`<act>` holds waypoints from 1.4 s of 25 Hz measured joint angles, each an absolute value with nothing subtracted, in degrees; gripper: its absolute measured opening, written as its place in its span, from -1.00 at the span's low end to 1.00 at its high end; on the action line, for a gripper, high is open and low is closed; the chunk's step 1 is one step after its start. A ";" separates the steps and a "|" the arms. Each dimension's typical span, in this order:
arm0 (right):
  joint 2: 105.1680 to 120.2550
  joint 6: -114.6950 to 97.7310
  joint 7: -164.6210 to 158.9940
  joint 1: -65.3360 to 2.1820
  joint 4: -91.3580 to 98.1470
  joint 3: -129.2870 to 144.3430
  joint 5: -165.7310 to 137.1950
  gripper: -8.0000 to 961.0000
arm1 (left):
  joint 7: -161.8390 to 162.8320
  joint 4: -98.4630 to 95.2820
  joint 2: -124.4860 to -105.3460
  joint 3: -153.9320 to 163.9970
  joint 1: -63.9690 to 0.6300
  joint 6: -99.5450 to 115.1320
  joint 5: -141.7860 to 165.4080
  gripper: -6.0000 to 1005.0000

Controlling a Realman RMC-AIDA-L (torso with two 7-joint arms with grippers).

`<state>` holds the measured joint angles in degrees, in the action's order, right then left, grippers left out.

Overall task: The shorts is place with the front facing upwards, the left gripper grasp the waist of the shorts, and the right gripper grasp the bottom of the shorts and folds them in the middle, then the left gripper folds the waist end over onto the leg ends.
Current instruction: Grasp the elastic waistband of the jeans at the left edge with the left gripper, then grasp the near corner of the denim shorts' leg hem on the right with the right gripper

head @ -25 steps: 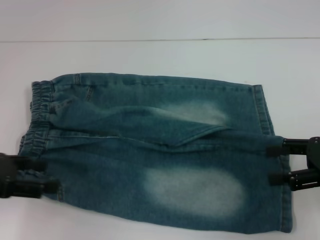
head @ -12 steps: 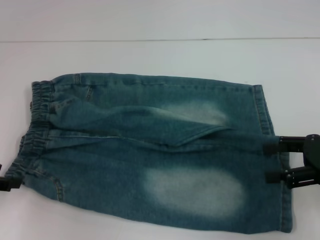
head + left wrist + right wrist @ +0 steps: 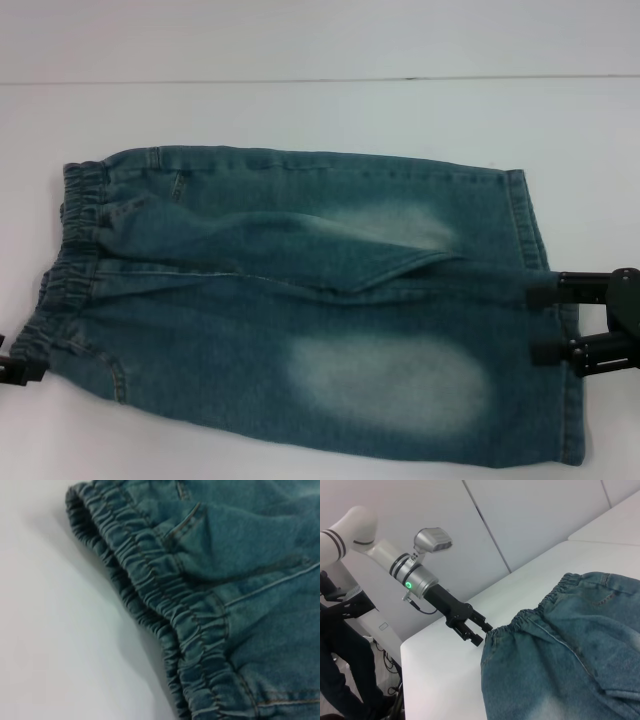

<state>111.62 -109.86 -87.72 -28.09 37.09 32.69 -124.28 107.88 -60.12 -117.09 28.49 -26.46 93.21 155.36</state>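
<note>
I see the denim shorts [image 3: 300, 300] flat on the white table [image 3: 300, 110], left gripper [image 3: 479, 631] parted beside the ruffled waist [image 3: 165, 600], right gripper [image 3: 545, 320] spread over the stitched hems [image 3: 540, 240].

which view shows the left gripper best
The right wrist view: the left gripper shows whole, at the shorts' waist corner. The head view catches only its tip at the frame edge; the left wrist view shows none.

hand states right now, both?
Left hand: open, at the waistband, holding nothing.
Right hand: open above the leg hem.
</note>
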 joint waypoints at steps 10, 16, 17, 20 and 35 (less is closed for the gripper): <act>111.70 -109.86 -87.72 -28.22 37.09 32.70 -124.27 0.94 | 108.25 -58.62 -117.18 28.71 -28.00 94.52 155.90 0.62; 111.71 -109.86 -87.72 -28.23 37.09 32.69 -124.28 0.94 | 108.10 -57.88 -117.19 28.74 -28.44 95.07 155.68 0.38; 111.71 -109.86 -87.72 -28.22 37.09 32.69 -124.28 0.94 | 108.03 -57.88 -117.18 28.75 -28.47 95.17 155.64 0.34; 111.71 -109.86 -87.72 -28.21 37.09 32.69 -124.28 0.94 | 107.87 -57.89 -117.17 28.74 -28.59 95.33 155.57 0.22; 111.48 -109.48 -88.89 -28.35 37.09 32.31 -124.27 0.94 | 109.67 -56.36 -117.02 27.81 -30.42 95.46 155.00 -0.98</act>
